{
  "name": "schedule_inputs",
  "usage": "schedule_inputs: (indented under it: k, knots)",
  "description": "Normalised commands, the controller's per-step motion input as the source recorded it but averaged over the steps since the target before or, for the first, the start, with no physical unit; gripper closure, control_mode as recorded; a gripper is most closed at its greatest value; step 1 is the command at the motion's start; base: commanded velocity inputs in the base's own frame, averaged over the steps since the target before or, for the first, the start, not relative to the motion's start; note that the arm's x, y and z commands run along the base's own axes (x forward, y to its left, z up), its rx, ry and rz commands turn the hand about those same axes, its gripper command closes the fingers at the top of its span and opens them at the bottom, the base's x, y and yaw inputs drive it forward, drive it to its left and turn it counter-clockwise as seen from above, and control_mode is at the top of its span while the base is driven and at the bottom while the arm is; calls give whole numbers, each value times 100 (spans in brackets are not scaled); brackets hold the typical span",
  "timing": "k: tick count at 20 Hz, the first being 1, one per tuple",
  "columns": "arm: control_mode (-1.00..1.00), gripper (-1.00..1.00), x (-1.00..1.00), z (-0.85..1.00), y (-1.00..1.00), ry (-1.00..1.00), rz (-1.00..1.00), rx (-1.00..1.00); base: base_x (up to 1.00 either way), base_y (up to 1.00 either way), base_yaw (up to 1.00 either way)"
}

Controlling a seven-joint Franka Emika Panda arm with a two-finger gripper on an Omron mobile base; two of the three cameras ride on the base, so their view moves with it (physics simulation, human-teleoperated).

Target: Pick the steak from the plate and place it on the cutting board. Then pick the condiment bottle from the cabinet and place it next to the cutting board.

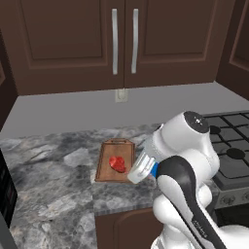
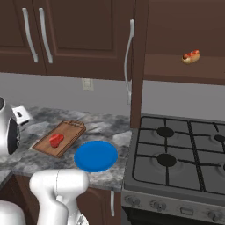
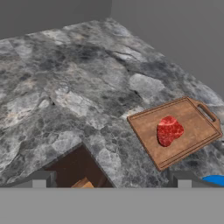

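With the steak point(image 3: 169, 130) already lying flat on the cutting board point(image 3: 188, 139), the first half of the task looks done, and the next move turns on the condiment bottle, which can't be made out anywhere. The hand point(image 3: 109, 179) is empty, fingers spread as wide as they go, hovering over the tabletop point(image 3: 65, 100) edge; from its camera the board sits ahead and off to the right, well apart from the fingertips. The board's long axis runs away from the tabletop front toward the wall, handle end pointing at the wall; the steak sits roughly mid-board, a compact chunk with no clear long axis. Just beside the board on the stove side lies the blue plate point(image 2: 96, 156), bare, near the tabletop front. Further back and up, the cabinet point(image 2: 66, 35) hangs over the board, its two panelled doors shut in the left base view. To the right, above the stove point(image 2: 176, 158), an open shelf carries only a hot dog point(image 2: 191, 56), not the target. Judgement: the bottle is likely behind a door, so the hand must go up and away from the board, not down.
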Motion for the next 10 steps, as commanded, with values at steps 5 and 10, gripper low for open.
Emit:
schedule_inputs:
  k: [5,10]
  knots:
    - [-100,-100,-65,20,-20,-20,6,0,0,0,0]
    - [-100,-100,-76,15,-28,-20,2,0,0,0,0]
